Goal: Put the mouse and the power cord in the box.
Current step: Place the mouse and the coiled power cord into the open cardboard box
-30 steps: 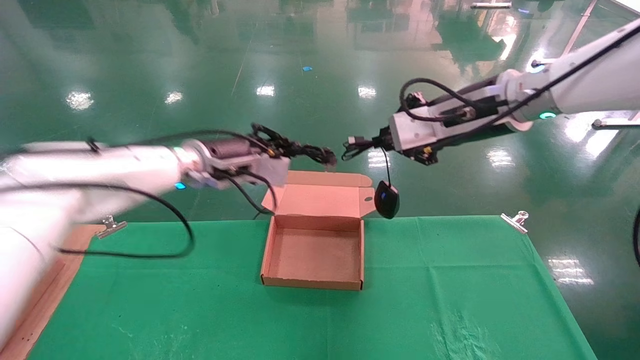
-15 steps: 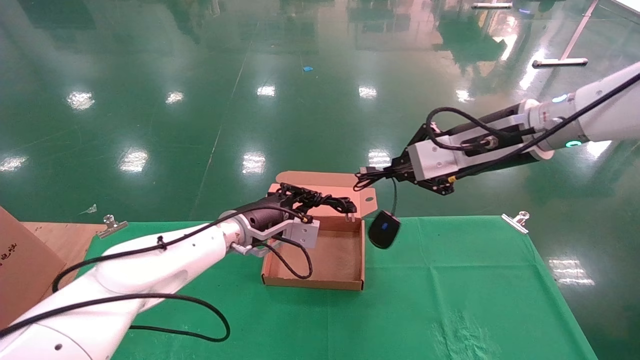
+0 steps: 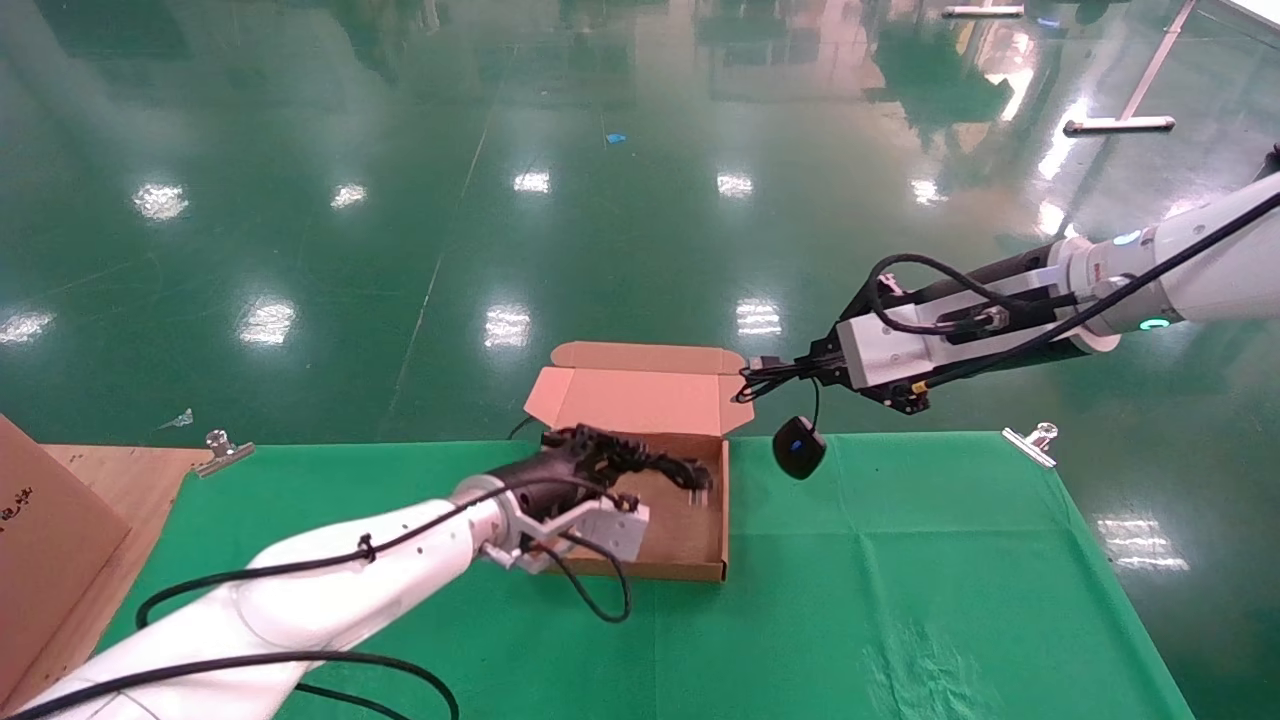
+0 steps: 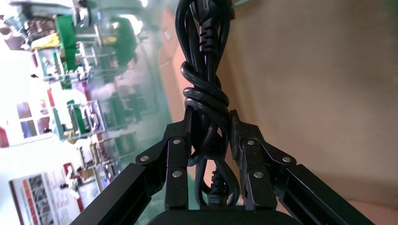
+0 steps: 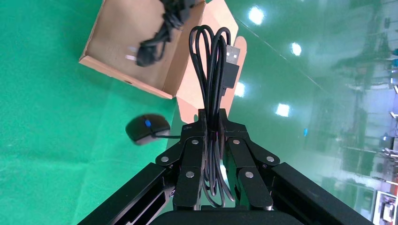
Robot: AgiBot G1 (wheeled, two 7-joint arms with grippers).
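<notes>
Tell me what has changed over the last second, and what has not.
The left pincer, shut on the power cord, swung from above the lid down and toward the robot, into the open box. The right pincer drew back to the right and lower, carrying the mouse dangling by its cable, now farther from the box. Both grips held; the box stayed put on the green cloth.

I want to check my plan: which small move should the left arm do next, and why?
Probably lower a little and open. The left gripper is shut on the power cord over the box, plug end inside, not yet released. The right gripper waits beside, holding the mouse by its cable.
</notes>
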